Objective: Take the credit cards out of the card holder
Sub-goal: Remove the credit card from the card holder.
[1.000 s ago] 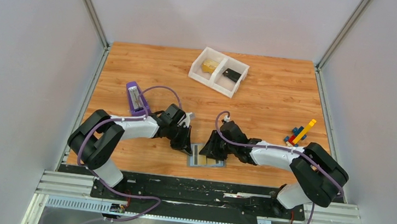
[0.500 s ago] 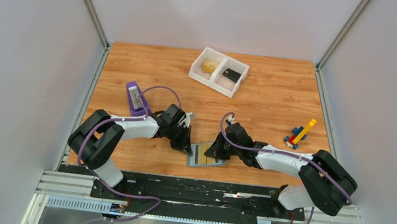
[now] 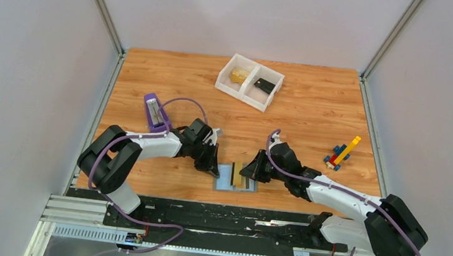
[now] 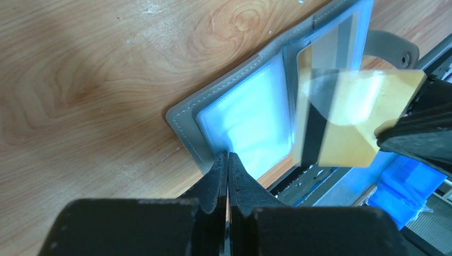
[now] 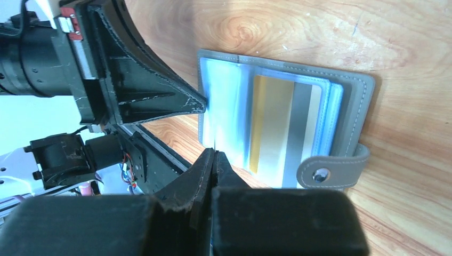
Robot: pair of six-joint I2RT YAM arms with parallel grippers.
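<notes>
The grey card holder [image 3: 224,182] lies open near the table's front edge, its blue sleeves up. My left gripper [image 3: 213,168] is shut, and its tips [image 4: 228,156] press on the holder's left panel [image 4: 186,114]. My right gripper [image 3: 252,171] is shut on a gold credit card [image 4: 354,120] with a black stripe and holds it over the holder's right panel. The right wrist view shows that card only edge-on at my fingertips [image 5: 215,153]. Another gold card [image 5: 272,128] sits in a sleeve of the holder [image 5: 352,101].
A white two-compartment tray [image 3: 221,82] at the back holds a yellow item [image 3: 238,76] and a small black piece [image 3: 265,86]. A purple object [image 3: 156,112] stands behind my left arm. Toy bricks [image 3: 340,153] lie at the right.
My right gripper has drawn back to the right with the gold card, which has slid further out of its sleeve. The left gripper has stayed on the holder.
</notes>
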